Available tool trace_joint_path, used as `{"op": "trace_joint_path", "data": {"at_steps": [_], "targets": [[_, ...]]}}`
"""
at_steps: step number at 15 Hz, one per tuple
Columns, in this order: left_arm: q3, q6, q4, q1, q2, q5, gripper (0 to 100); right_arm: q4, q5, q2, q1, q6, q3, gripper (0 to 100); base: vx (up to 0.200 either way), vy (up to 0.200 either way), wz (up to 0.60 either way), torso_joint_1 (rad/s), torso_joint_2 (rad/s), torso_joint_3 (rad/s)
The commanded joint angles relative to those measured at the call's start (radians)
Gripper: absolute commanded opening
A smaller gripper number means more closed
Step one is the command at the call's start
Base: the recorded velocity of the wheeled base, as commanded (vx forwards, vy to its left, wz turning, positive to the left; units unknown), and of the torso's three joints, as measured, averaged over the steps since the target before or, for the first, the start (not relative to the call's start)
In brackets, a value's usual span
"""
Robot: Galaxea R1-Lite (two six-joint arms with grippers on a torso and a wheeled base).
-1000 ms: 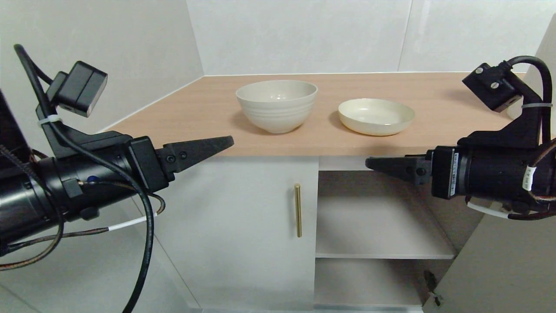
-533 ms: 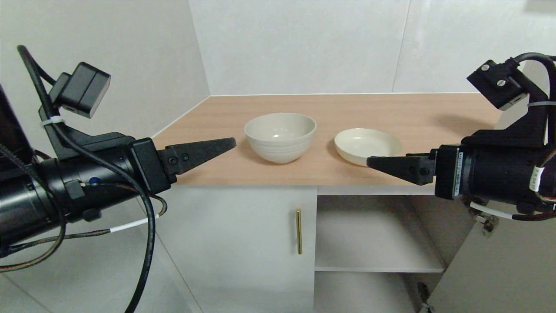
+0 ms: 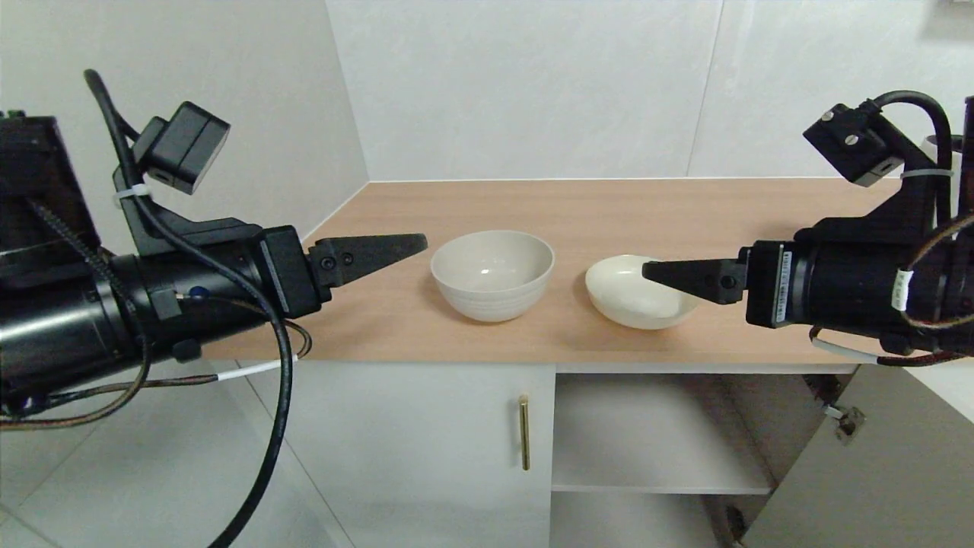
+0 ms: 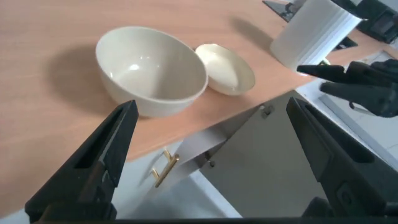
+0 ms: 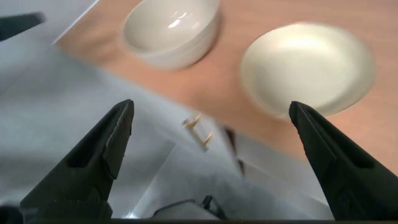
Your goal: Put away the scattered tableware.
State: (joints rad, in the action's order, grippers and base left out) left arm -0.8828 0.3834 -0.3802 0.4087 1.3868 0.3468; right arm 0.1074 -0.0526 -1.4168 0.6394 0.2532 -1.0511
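A deep cream bowl (image 3: 492, 274) (image 4: 151, 70) (image 5: 171, 28) stands on the wooden counter (image 3: 578, 213). To its right lies a shallow cream dish (image 3: 635, 301) (image 4: 227, 67) (image 5: 306, 67). My left gripper (image 3: 411, 247) (image 4: 211, 124) hangs open at counter height, left of the bowl and apart from it. My right gripper (image 3: 654, 272) (image 5: 211, 118) is open too, nothing between its fingers; its tip overlaps the dish's right side in the head view. Whether it touches the dish I cannot tell.
Under the counter, the left cabinet door (image 3: 426, 449) is closed, with a brass handle (image 3: 523, 432) (image 4: 163, 169). The right door (image 3: 860, 472) stands open, showing a bare shelf (image 3: 654, 464). A white ribbed container (image 4: 314, 31) stands on the counter's right end. Walls close off the back and left.
The camera has moved, so the counter sits lower in the picture. Both grippers are still at the same height as before.
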Motion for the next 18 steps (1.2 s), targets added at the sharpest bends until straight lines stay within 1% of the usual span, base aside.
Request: {"op": "trace_joint_path", "data": {"at_steps": [1, 2, 3, 4, 5, 6, 7, 8, 9, 10, 11, 12, 14, 18], "targets": [[-0.226, 0.0, 0.228, -0.011, 0.089, 0.0, 100, -0.06, -0.107, -0.134, -0.067, 0.005, -0.11, 100, 0.0, 0.0, 0.0, 0.0, 0.0, 0.0], [-0.298, -0.001, 0.319, -0.011, 0.121, -0.006, 100, -0.066, -0.144, -0.165, -0.075, 0.023, -0.133, 100, 0.0, 0.0, 0.0, 0.0, 0.0, 0.0], [-0.351, -0.003, 0.388, -0.011, 0.15, -0.011, 100, -0.071, -0.159, -0.188, -0.079, 0.055, -0.152, 100, 0.0, 0.0, 0.0, 0.0, 0.0, 0.0], [-0.381, -0.009, 0.425, -0.011, 0.166, -0.031, 100, -0.071, -0.161, -0.2, -0.087, 0.067, -0.156, 100, 0.0, 0.0, 0.0, 0.0, 0.0, 0.0], [-0.392, -0.02, 0.44, -0.01, 0.178, -0.066, 100, -0.069, -0.168, -0.211, -0.098, 0.069, -0.158, 100, 0.0, 0.0, 0.0, 0.0, 0.0, 0.0], [-0.397, -0.049, 0.439, -0.004, 0.216, -0.186, 100, -0.066, -0.207, -0.229, -0.102, 0.069, -0.167, 100, 0.0, 0.0, 0.0, 0.0, 0.0, 0.0], [-0.401, -0.06, 0.439, 0.002, 0.233, -0.235, 100, -0.066, -0.222, -0.235, -0.102, 0.069, -0.172, 100, 0.0, 0.0, 0.0, 0.0, 0.0, 0.0], [-0.412, -0.069, 0.425, 0.025, 0.278, -0.344, 100, -0.063, -0.24, -0.241, -0.102, 0.072, -0.176, 100, 0.0, 0.0, 0.0, 0.0, 0.0, 0.0], [-0.41, -0.064, 0.388, 0.033, 0.294, -0.359, 100, -0.061, -0.24, -0.24, -0.104, 0.074, -0.176, 100, 0.0, 0.0, 0.0, 0.0, 0.0, 0.0], [-0.403, -0.064, 0.337, 0.038, 0.319, -0.364, 100, -0.051, -0.24, -0.238, -0.112, 0.074, -0.176, 100, 0.0, 0.0, 0.0, 0.0, 0.0, 0.0], [-0.398, -0.063, 0.308, 0.038, 0.337, -0.368, 100, -0.04, -0.24, -0.238, -0.115, 0.074, -0.175, 100, 0.0, 0.0, 0.0, 0.0, 0.0, 0.0], [-0.394, -0.047, 0.253, 0.042, 0.376, -0.399, 100, -0.029, -0.242, -0.238, -0.119, 0.074, -0.173, 100, 0.0, 0.0, 0.0, 0.0, 0.0, 0.0], [-0.392, -0.037, 0.236, 0.051, 0.405, -0.407, 100, -0.029, -0.24, -0.24, -0.124, 0.074, -0.173, 100, 0.0, 0.0, 0.0, 0.0, 0.0, 0.0], [-0.4, -0.035, 0.233, 0.051, 0.439, -0.402, 100, -0.029, -0.24, -0.238, -0.125, 0.074, -0.173, 100, 0.0, 0.0, 0.0, 0.0, 0.0, 0.0]]}}
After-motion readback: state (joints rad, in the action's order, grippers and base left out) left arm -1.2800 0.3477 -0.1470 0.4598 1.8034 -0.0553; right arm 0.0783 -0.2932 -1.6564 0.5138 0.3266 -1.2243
